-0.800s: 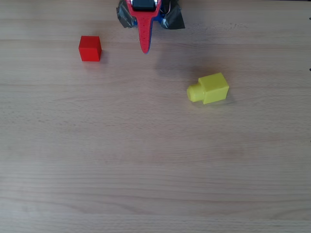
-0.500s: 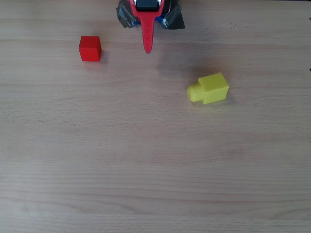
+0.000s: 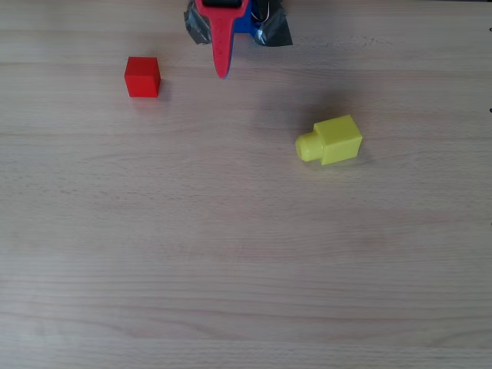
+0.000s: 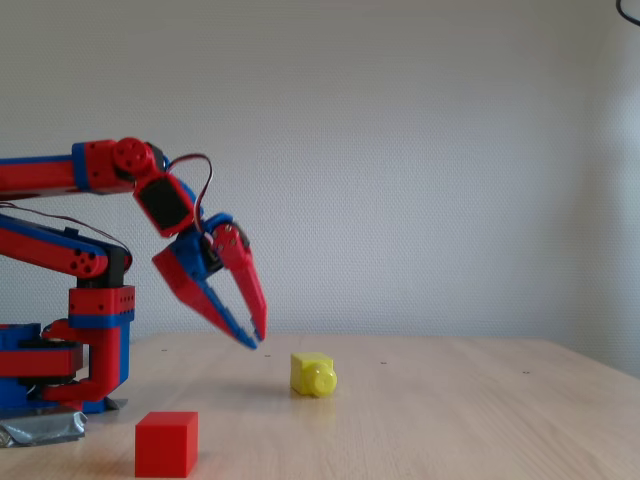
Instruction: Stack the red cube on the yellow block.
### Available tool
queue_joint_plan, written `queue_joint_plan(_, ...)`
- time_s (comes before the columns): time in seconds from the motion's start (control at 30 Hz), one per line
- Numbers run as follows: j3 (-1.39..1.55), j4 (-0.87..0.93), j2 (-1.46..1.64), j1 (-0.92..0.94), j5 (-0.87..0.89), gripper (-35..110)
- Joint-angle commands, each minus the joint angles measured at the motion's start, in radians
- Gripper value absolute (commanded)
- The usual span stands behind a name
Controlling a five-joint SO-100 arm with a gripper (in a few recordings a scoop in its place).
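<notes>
The red cube (image 3: 142, 77) (image 4: 166, 444) sits on the wooden table at the upper left in the overhead view. Lying on its side to the right is the yellow block (image 3: 332, 141) (image 4: 313, 374), its round stud pointing left in the overhead view. My red-and-blue gripper (image 3: 222, 73) (image 4: 256, 340) hangs above the table near the arm's base, between the two objects and touching neither. Its fingertips meet at the point, so it is shut with nothing in it.
The arm's base (image 4: 60, 370) is taped down at the table's edge, at the top of the overhead view. Bare wooden table (image 3: 246, 261) stretches across the whole lower part of the overhead view.
The gripper tip has swung slightly left and back toward the base in the overhead view. Cube and block have not moved.
</notes>
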Motion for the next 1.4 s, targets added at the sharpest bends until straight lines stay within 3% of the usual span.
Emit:
queue_joint_plan(0.0,-0.141,-0.023,-0.037,0.026,0.003,0)
queue_joint_plan(0.37,-0.569,0.225,-0.41,0.219,-0.002,0)
queue_joint_plan(0.77,-0.715,0.357,-0.661,0.486,-0.298,0)
queue_joint_plan(1.07,-0.908,0.584,-0.793,0.525,-0.38,0)
queue_joint_plan(1.37,-0.838,0.601,-0.83,0.623,-0.525,18)
